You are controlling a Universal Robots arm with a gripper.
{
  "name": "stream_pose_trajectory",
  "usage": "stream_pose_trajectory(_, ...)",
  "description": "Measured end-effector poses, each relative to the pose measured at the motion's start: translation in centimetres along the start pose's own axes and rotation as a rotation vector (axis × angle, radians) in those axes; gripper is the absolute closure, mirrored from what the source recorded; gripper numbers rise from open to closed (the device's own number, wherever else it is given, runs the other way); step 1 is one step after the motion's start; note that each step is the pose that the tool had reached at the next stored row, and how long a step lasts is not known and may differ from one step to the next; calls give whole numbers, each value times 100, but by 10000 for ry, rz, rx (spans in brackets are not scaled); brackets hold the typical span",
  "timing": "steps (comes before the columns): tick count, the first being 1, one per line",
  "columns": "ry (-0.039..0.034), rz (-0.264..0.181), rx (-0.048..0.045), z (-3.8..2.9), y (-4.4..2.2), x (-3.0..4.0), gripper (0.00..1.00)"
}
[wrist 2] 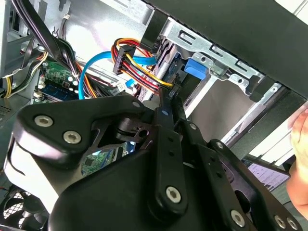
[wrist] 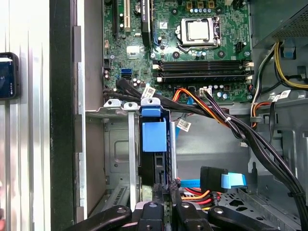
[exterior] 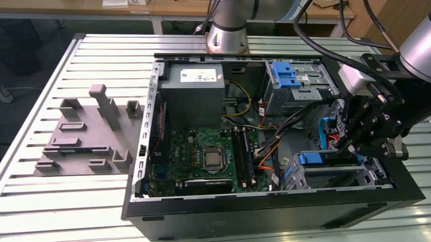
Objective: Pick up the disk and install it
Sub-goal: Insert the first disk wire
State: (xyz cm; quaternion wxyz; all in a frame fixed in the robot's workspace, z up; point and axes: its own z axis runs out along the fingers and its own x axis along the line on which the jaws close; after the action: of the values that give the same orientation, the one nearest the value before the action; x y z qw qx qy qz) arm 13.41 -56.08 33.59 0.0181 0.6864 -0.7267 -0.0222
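Note:
The disk point(wrist: 153, 144) stands on edge in the lower drive cage point(wrist: 118, 159) of the open computer case, its blue carrier bracket toward the motherboard. In the exterior view the disk point(exterior: 318, 159) sits low at the case's right end. My gripper point(wrist: 167, 188) is at the disk's rear edge, with the fingers drawn close and pinching that thin edge. The second wrist view has the fingers point(wrist 2: 168, 113) meeting in a narrow line that points at the disk point(wrist 2: 194, 68) inside the metal cage. In the exterior view my gripper point(exterior: 347, 147) hangs just above the cage.
Black, orange and blue cables point(wrist: 211, 113) run right beside the cage. The motherboard point(exterior: 209, 159) fills the case's middle, with a grey power supply point(exterior: 194, 93) and upper drive cage point(exterior: 296, 83) behind. A grey fixture point(exterior: 88, 133) lies at the exterior view's left. A hand point(wrist 2: 301, 144) shows outside the case.

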Motion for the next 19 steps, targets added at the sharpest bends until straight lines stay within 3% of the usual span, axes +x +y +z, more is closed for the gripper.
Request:
stream_pose_trajectory(13,0,37,-42,15,-12,17,84)
stream_pose_trajectory(19,-45,34,-72,20,-13,16,84)
